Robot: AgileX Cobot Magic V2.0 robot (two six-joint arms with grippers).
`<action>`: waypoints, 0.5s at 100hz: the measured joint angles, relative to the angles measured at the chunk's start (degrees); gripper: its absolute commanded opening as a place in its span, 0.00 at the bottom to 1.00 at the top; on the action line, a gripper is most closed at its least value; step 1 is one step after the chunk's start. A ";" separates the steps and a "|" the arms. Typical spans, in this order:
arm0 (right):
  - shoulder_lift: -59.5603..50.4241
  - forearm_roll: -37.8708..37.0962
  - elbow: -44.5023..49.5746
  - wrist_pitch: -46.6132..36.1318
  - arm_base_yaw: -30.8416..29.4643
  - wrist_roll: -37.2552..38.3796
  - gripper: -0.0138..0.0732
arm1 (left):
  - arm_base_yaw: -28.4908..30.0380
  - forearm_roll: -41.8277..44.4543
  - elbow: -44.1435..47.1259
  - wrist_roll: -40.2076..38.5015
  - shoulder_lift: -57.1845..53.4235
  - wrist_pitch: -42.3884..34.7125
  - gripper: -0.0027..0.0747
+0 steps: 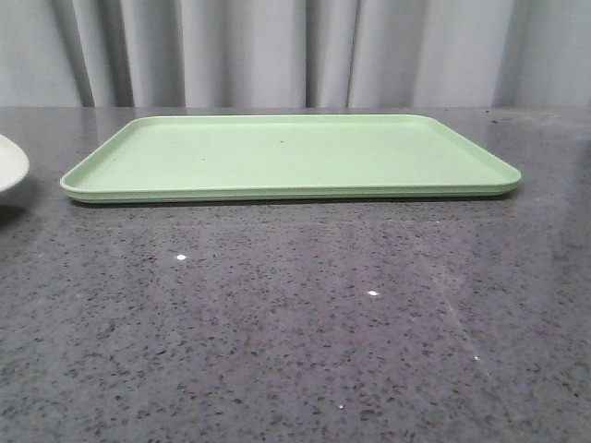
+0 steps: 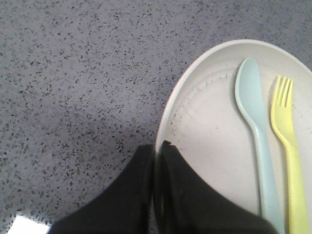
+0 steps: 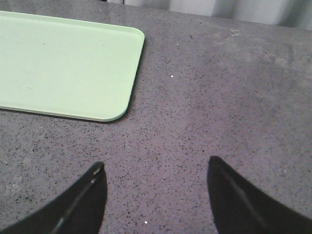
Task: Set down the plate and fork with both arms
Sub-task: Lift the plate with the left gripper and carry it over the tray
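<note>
the left gripper (image 2: 157,168) was clamped on the plate (image 2: 214,126) rim at table's nine o'clock; fork (image 2: 287,146) and knife (image 2: 256,131) might slide off if tilted. the right gripper (image 3: 153,195) hung spread apart.

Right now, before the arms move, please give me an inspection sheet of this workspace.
Surface: dark grey speckled stone table, a few white specks.
Job's things: round cream-white plate at the table's left edge; small yellow plastic fork lying in it.
Clutter: light blue plastic knife in the plate beside the fork; flat light green rectangular tray, nothing on it.
Grippers: left gripper closed on the plate's rim; right gripper open above bare table.
Cables: nothing seen.
Surroundings: grey curtain behind.
</note>
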 measured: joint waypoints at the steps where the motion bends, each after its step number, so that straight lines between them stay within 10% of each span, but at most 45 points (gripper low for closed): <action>1: 0.00 0.00 0.00 0.00 0.00 0.00 0.69 | 0.00 -0.24 -0.16 0.10 0.00 0.00 0.03; 50: 0.00 0.00 0.00 0.00 0.00 0.00 0.69 | 0.00 -13.12 -4.38 4.40 0.00 1.39 0.03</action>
